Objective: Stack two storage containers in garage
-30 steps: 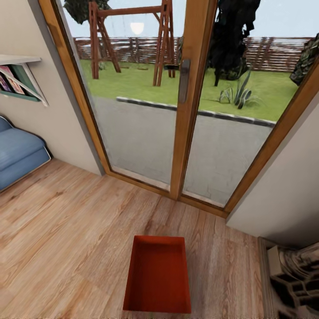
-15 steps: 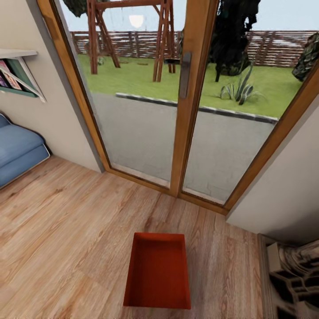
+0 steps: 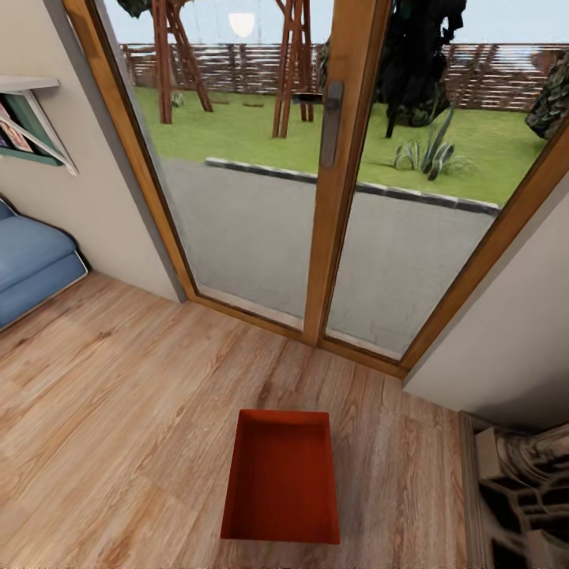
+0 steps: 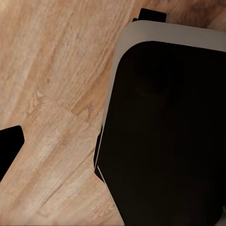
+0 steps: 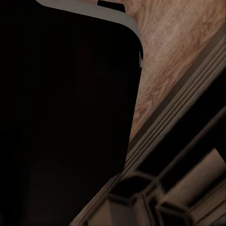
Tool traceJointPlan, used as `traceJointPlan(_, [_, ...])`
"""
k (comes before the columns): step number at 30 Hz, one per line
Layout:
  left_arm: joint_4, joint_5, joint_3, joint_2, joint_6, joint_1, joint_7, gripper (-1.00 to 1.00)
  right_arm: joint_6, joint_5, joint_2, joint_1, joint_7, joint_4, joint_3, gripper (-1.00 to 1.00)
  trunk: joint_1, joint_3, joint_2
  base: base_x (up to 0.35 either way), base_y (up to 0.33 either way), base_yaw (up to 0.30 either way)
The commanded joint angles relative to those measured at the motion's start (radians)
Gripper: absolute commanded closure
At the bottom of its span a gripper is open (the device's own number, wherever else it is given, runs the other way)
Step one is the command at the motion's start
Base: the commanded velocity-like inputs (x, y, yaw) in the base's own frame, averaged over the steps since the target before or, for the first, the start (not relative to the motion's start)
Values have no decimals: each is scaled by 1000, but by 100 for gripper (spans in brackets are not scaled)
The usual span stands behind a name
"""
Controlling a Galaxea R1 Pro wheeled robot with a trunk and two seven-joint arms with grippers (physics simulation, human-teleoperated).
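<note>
From my head camera I saw one orange-red bin [image 3: 281, 476] lying open-side up on the wood-plank floor [image 3: 118, 411], a little short of the glass doors [image 3: 316, 174]. I could not tell how either gripper stood.

A broad black body panel [image 4: 165, 136] with rounded, pale grey-rimmed corners.
</note>
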Motion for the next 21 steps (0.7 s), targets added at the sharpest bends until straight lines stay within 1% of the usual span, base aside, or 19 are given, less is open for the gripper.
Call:
traceJointPlan(1, [1,9,-9,-1,-3,0,3,-100,-3,-10,0,0,-3,0,9,-100,0,-2,0,0,0,0])
traceJointPlan(21, [0,9,-9,0,-3,0,3,-100,-3,-10,0,0,-3,0,8,-100,0,-35,0,0,0,0])
